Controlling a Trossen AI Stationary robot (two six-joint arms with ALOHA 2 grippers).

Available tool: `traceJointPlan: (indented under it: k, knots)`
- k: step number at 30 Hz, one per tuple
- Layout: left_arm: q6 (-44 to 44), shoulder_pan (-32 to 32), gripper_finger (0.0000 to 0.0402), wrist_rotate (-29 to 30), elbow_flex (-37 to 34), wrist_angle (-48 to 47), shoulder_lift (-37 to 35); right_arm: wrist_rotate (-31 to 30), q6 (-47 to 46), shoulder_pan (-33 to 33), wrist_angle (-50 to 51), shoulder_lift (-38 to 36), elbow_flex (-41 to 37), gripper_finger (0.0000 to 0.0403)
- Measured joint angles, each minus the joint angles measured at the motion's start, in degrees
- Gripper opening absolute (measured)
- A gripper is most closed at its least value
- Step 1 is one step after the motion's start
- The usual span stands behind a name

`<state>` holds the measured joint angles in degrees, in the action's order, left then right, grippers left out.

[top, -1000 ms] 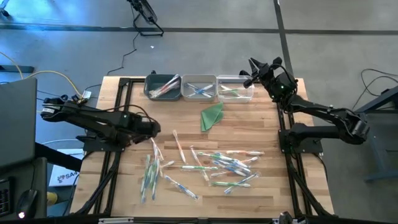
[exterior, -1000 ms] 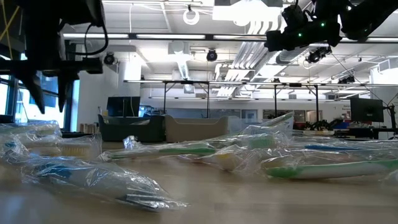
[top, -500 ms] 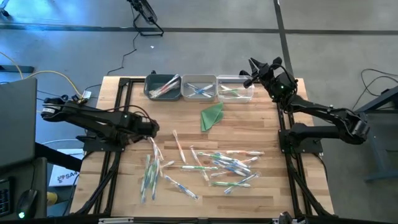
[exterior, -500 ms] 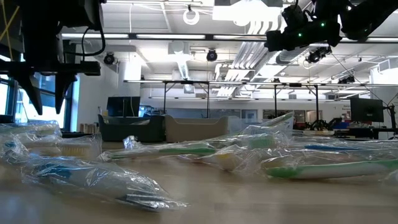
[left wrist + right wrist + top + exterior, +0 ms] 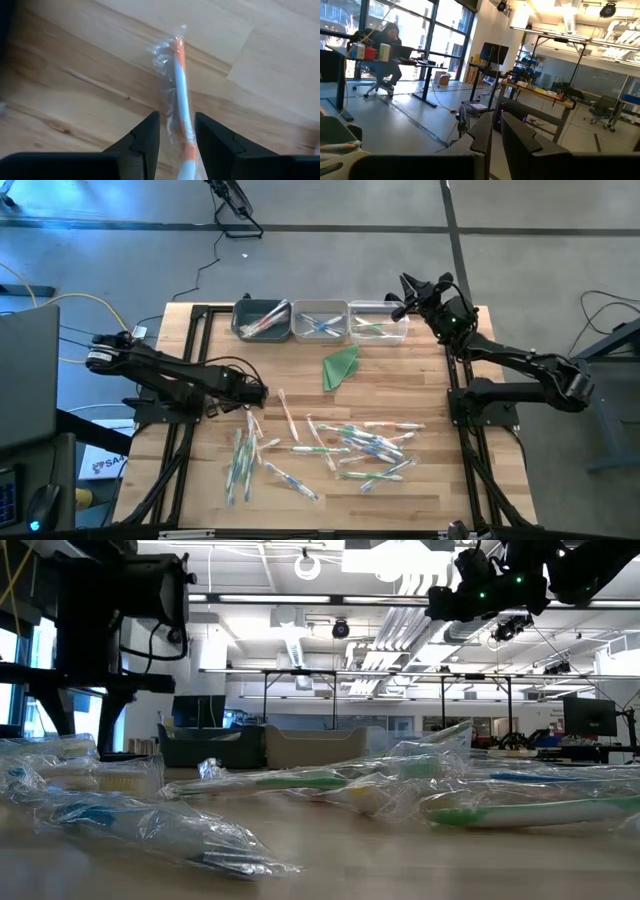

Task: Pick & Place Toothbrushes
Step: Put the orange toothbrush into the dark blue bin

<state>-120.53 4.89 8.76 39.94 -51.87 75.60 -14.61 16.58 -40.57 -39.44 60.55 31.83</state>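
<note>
Wrapped toothbrushes (image 5: 360, 445) lie scattered over the table's near half, and a few (image 5: 330, 782) show close up in the low view. My left gripper (image 5: 257, 394) is down at the table, left of the pile, and open. Its fingers (image 5: 145, 137) stand on either side of a white-and-orange toothbrush (image 5: 180, 95), which lies flat in its clear wrapper and runs along the fingers. I cannot see them touching it. My right gripper (image 5: 404, 296) hangs shut above the far right bin (image 5: 379, 322), holding nothing.
Three bins line the far edge: a grey one (image 5: 262, 320) and two clear ones (image 5: 320, 320), each holding some toothbrushes. A folded green triangle (image 5: 340, 367) lies just in front of them. Bare wood (image 5: 430, 390) shows on the table's right side.
My left gripper has moved down to the tabletop, reaching the white-and-orange toothbrush at the left of the pile. The toothbrushes have stayed where they were.
</note>
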Motion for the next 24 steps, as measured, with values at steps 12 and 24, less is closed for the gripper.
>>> traceJointPlan:
  k: [12, 24]
  knots:
    - [0.19, 0.0, 0.0117, -0.04, 0.17, 6.45, 7.85, 0.0, 0.13, 0.01, 0.15, -0.02, 0.0, 0.0034]
    - [0.22, 0.0, 0.0117, 0.14, 0.2, 6.97, 8.48, 0.02, 0.15, 0.01, 0.22, -0.02, 0.0, 0.0034]
